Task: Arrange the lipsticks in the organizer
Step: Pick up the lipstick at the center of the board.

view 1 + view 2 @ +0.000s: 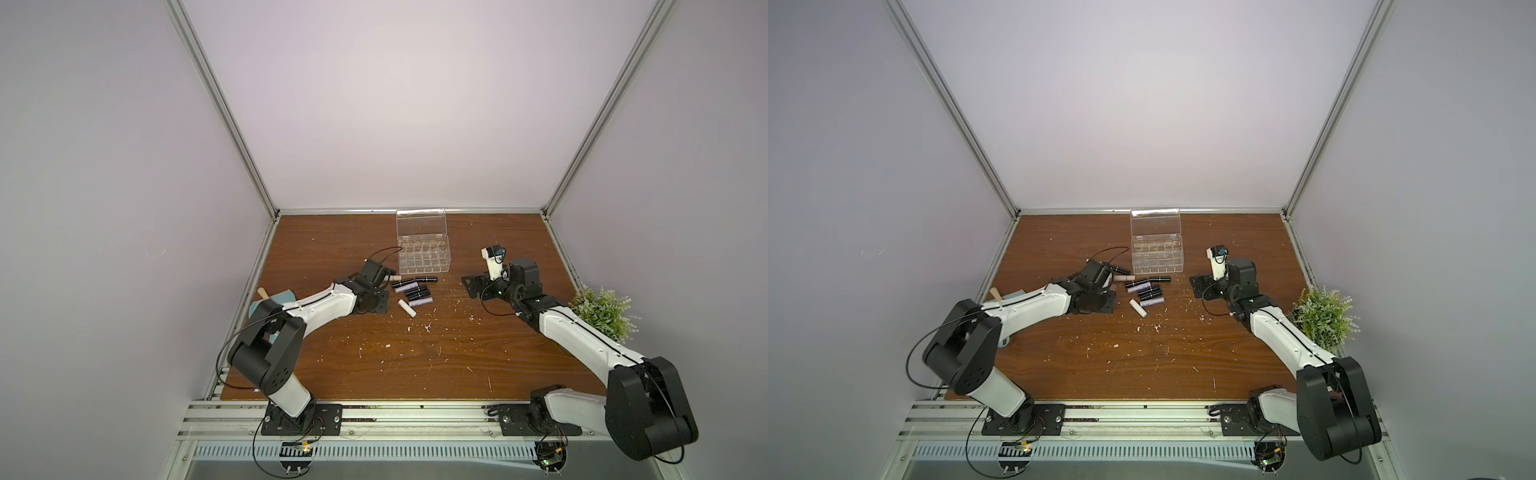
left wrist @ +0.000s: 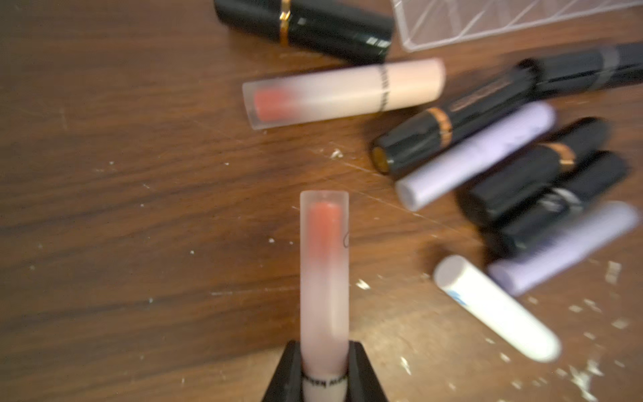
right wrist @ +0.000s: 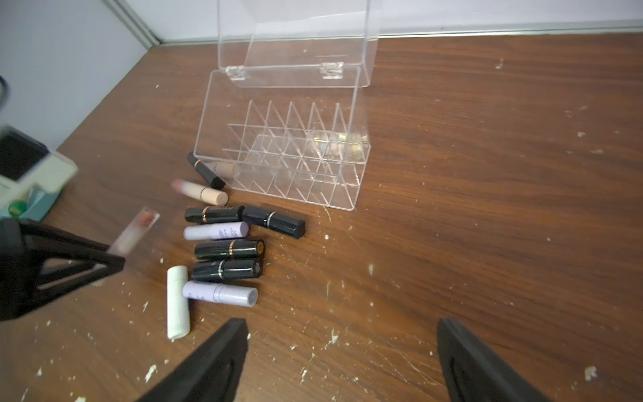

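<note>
The brown wood-grain worktop (image 1: 374,353) is flecked with pale chips and enclosed by plain white walls. My left tool (image 2: 324,351) is clamped on a peach-pink lipstick (image 2: 324,271) near its banded joint, and the tinted end projects straight out past the fingers. The other lipsticks (image 3: 226,250) lie loose at the worktop's centre. The organizer (image 1: 424,266) stands at their 12 o'clock with its lid (image 1: 420,222) raised. Glare hides whether every cell is empty. My right tool (image 3: 342,327), at 3 o'clock of the pile, is spread wide and holds nothing.

Procedure, as I judge it:
1. Lift the tube clear of the pile.
2. Turn it upright.
3. Centre it over one cell.
4. Lower it until it is seated, then release.

Avoid the lid and the thin dividers. A tilted tube is likely to jam.
</note>
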### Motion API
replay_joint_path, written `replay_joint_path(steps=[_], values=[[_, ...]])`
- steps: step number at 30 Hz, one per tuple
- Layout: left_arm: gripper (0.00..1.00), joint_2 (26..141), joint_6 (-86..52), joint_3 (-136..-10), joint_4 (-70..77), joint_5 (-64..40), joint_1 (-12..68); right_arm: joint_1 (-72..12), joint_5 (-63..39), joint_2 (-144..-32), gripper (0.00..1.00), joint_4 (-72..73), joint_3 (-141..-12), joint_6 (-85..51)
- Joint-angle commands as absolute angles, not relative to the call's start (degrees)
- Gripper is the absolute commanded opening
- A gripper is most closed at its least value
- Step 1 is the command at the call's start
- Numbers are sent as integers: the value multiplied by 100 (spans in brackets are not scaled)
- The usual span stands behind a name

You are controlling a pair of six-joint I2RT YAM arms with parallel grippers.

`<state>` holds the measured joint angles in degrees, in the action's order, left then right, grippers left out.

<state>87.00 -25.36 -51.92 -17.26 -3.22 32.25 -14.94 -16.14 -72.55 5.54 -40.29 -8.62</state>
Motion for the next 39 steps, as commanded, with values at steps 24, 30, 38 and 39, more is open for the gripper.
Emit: replay_joint_path(steps=[24, 30, 38, 39], values=[[16, 6698, -2336, -4273, 935, -4054, 3322, -2626, -5932, -7930, 77, 4036, -4910, -4306], [17, 6627, -2224, -4323, 736, -4043, 3323, -2775, -6038, -8156, 59, 4166, -5037, -4399], [18, 6609, -2196, -4352, 678, -4044, 3322, -2821, -6097, -8181, 36, 4212, -5089, -4457], [19, 6602, -2197, -4345, 688, -4034, 3322, -2830, -6108, -8174, 36, 4214, -5089, -4462]])
